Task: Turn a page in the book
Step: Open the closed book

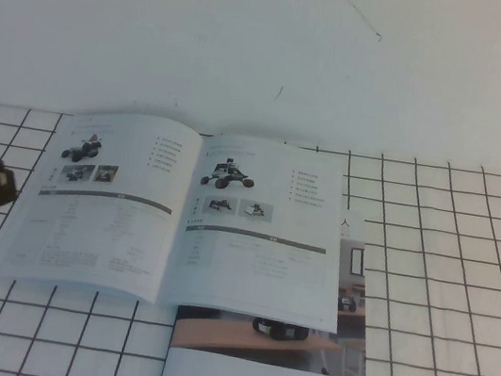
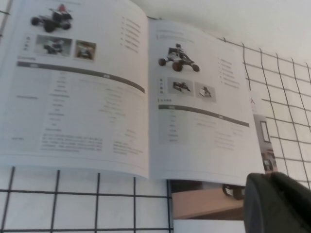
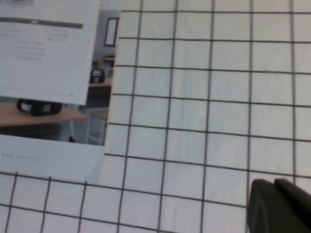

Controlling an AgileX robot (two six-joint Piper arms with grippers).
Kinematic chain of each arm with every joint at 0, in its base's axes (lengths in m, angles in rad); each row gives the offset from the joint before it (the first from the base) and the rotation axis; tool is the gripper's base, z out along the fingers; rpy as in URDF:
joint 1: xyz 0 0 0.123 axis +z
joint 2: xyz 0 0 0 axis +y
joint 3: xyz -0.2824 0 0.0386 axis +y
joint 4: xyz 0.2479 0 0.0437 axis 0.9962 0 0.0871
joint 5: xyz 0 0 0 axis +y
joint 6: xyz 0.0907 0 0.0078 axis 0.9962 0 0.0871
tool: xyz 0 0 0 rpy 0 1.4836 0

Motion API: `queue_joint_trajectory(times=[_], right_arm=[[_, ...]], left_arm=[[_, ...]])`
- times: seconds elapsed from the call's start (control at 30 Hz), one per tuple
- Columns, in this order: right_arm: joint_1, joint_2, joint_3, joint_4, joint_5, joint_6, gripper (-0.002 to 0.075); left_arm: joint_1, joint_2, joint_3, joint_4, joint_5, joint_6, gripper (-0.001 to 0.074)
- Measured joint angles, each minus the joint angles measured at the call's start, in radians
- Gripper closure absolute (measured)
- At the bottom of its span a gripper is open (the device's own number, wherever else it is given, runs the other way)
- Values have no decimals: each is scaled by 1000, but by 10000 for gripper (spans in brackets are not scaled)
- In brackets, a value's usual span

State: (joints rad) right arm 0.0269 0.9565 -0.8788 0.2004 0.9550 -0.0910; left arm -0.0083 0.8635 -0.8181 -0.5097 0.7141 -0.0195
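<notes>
The book (image 1: pixel 114 205) lies open and flat on the gridded cloth. Its right-hand page (image 1: pixel 260 247) shows a black buggy robot, two small photos and a grey bar, and lies flat. The left wrist view shows the same spread, with the page (image 2: pixel 199 126) close up. My left gripper (image 1: pixel 3 184) hovers high above the table, just left of the book, shut and empty; its tips (image 2: pixel 269 182) show near the page's lower outer corner. My right gripper (image 3: pixel 274 187) is out of the high view, shut and empty, over bare cloth to the right of the book.
A second booklet (image 1: pixel 270 363) with a wooden-desk photo cover and a white bottom strip lies under the book's right half and sticks out towards the front edge. The black-gridded cloth (image 1: pixel 446 276) covers the table. A plain white surface (image 1: pixel 255 36) lies behind.
</notes>
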Motion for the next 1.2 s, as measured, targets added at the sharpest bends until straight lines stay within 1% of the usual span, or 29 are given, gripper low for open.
queue_joint_trajectory(times=[0.23,0.3,0.47,0.53,0.7,0.8,0.97,1.07,1.2], right_arm=[[0,108,1,152,-121,-103,728],[0,140,1,234,-148,-205,728],[0,245,1,579,-168,-576,728],[0,296,1,694,-172,-683,728],[0,423,1,830,-188,-863,715],[5,502,1,915,-192,-963,673],[58,624,1,1049,-209,-1124,550],[103,681,1,1082,-233,-1171,491],[142,735,1,1102,-277,-1193,456]], left_arm=[[0,194,0,-265,-1,311,738],[0,259,0,-325,-4,373,738],[0,417,0,-492,-44,534,738],[0,474,0,-563,-61,592,738],[-2,612,0,-737,-92,771,738],[-26,677,0,-786,-121,871,738],[-94,769,-2,-808,-224,930,738],[-115,820,-23,-805,-270,950,738],[-119,870,-63,-783,-300,959,738]])
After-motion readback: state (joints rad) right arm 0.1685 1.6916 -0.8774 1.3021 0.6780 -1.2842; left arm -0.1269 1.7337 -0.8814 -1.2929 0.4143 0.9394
